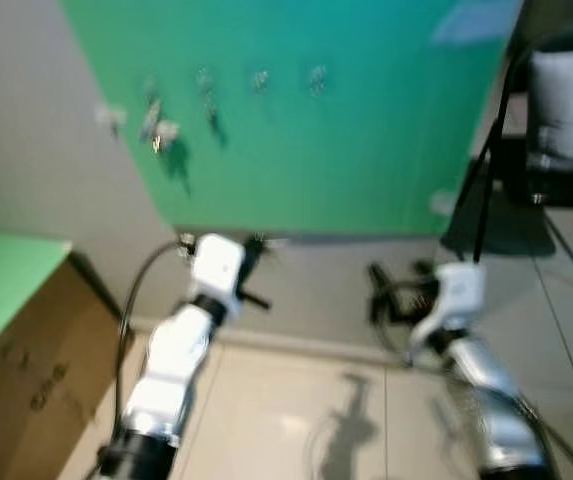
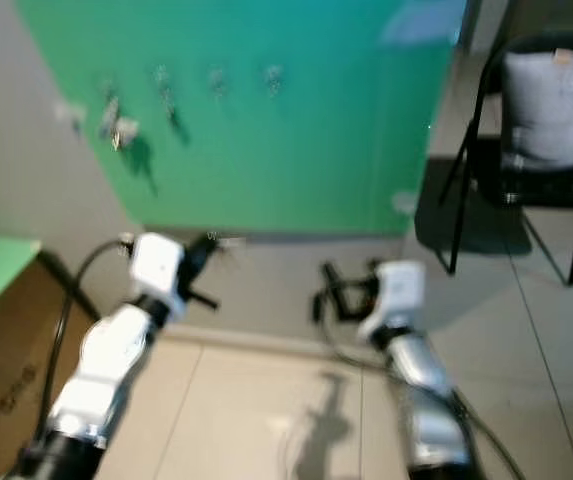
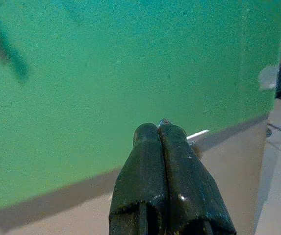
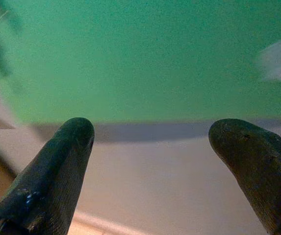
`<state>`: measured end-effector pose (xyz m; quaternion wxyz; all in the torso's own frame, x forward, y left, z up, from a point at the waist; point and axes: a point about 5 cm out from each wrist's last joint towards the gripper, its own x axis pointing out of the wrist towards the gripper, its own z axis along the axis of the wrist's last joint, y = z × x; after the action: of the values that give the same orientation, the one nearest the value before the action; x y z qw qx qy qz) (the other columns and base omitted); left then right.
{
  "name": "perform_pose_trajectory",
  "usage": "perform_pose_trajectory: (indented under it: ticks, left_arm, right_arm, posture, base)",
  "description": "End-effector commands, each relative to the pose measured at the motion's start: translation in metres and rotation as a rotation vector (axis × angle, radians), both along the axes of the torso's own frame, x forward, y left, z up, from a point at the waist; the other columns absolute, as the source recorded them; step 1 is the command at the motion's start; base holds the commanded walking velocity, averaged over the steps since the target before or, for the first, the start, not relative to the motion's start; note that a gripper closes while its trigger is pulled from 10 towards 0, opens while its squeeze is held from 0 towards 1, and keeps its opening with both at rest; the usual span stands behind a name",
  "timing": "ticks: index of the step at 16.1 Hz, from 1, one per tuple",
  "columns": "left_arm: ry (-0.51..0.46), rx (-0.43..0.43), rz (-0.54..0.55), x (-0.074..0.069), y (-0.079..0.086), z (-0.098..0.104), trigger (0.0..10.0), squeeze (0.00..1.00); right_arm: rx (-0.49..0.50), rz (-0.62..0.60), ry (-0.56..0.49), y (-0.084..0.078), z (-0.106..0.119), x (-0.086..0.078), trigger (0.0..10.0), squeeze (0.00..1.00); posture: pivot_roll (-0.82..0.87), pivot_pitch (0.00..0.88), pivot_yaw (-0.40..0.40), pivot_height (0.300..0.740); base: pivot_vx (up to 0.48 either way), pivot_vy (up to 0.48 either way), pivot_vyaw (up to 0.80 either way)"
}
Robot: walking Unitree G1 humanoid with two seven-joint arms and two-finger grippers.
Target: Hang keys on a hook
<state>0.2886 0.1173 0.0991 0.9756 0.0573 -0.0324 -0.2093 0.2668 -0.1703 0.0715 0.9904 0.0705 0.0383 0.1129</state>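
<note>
From the left eye view, the brown cardboard box under a green top at the robot's left carries dark printed marks on its side, too blurred to read. On the big green wall panel a row of small silver metal hooks runs across the upper part; something pale and metallic hangs at the leftmost ones, but the blur hides what it is. The left claw is raised toward the panel's lower edge, a thin silvery bit sticking out past its tip. The right claw is held lower, near the wall's base. A black metal chair with a grey cushion is cut off at the right edge. The right eye view shows the same. In the left wrist view the two black fingers are pressed together on a small silver key piece, mostly hidden behind them. In the right wrist view the fingers stand wide apart, gripping nothing, before green panel and beige wall.
</note>
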Motion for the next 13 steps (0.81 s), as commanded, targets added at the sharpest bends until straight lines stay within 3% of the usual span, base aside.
perform_pose_trajectory:
  ticks: [1,3,8,13]
  left_arm:
    - [-0.009,0.016,0.042,0.003,0.012,0.003,0.0,0.00]
    - [-0.014,0.016,0.053,0.004,0.013,0.003,0.0,0.00]
    - [-0.030,-0.016,0.071,0.009,0.015,0.012,0.0,0.00]
    - [-0.040,0.021,0.051,0.015,0.016,0.020,0.0,0.00]
  right_arm:
    - [0.014,0.033,-0.009,0.012,0.002,0.001,10.0,0.00]
    - [0.013,0.035,-0.009,0.012,0.002,0.001,10.0,0.00]
    - [0.013,0.049,-0.011,0.014,0.002,0.000,10.0,0.00]
    - [0.019,0.065,-0.014,0.017,0.002,0.000,10.0,0.00]
  posture:
    - [-0.24,0.000,0.138,0.740]
    - [-0.24,0.000,0.138,0.740]
    - [-0.24,0.003,0.136,0.740]
    - [-0.24,0.003,0.139,0.740]
  base:
    - [0.000,0.000,0.00]
    - [0.000,0.000,0.00]
    - [0.366,0.305,0.00]
    - [0.466,0.000,0.00]
